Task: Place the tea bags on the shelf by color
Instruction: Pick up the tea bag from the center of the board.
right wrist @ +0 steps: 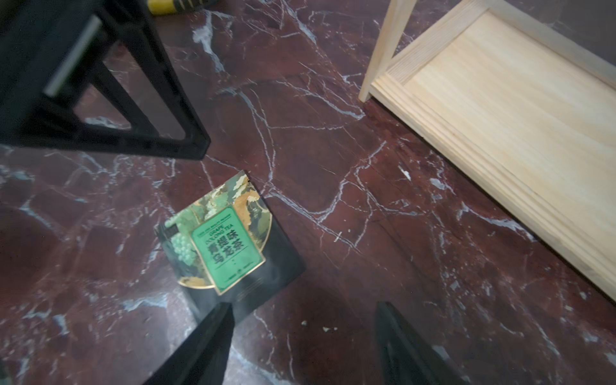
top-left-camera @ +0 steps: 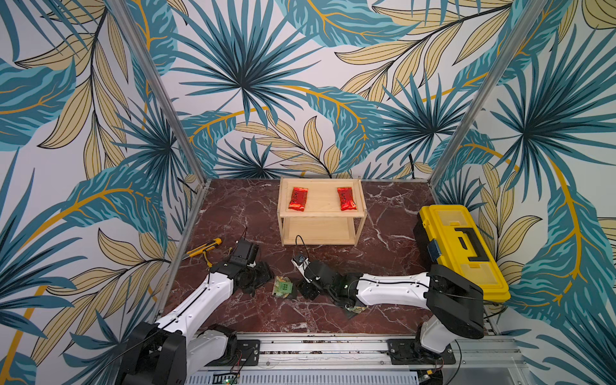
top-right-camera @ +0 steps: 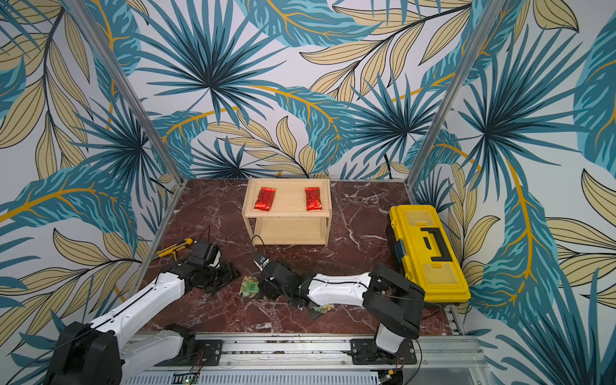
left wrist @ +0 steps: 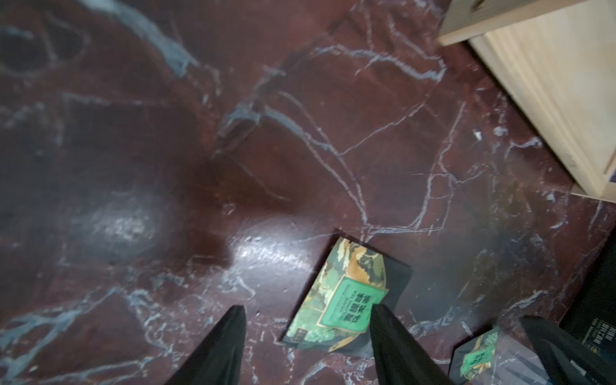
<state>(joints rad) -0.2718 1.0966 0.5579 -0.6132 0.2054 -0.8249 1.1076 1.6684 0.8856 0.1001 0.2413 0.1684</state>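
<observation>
The left end effector (top-left-camera: 265, 276) and the right end effector (top-left-camera: 306, 289) sit low over the dark red marbled desk (top-left-camera: 266, 320), near its middle. A green-and-gold tea bag (top-left-camera: 283, 286) lies flat between them, at 3 o'clock from the left end effector and 9 o'clock from the right end effector, just beside both.

The left end effector's jaws are spread and pinch nothing. In the left wrist view the bag lies on the desk partly inside the gap. One fingertip (left wrist: 380, 313) overlaps its green label, though I cannot tell whether it touches.

The right end effector's jaws are also spread and empty. In the right wrist view the same bag lies just ahead of one fingertip (right wrist: 223, 313), off to that side rather than in the gap.

A second green-and-gold tea bag (top-left-camera: 357, 309) lies at about 5 o'clock from the right end effector, partly hidden under the right arm.

The pale wooden shelf (top-left-camera: 321, 213) stands at 12 o'clock on the desk, well apart from both end effectors. Its top board carries one red foil tea bag (top-left-camera: 297, 199) toward 9 o'clock and the other red foil tea bag (top-left-camera: 346, 199) toward 3 o'clock, lying apart.

A yellow toolbox (top-left-camera: 463, 246) rests at the desk's 3 o'clock edge. A yellow utility knife (top-left-camera: 204, 247) lies near the 9 o'clock edge, just behind the left arm's wrist.
</observation>
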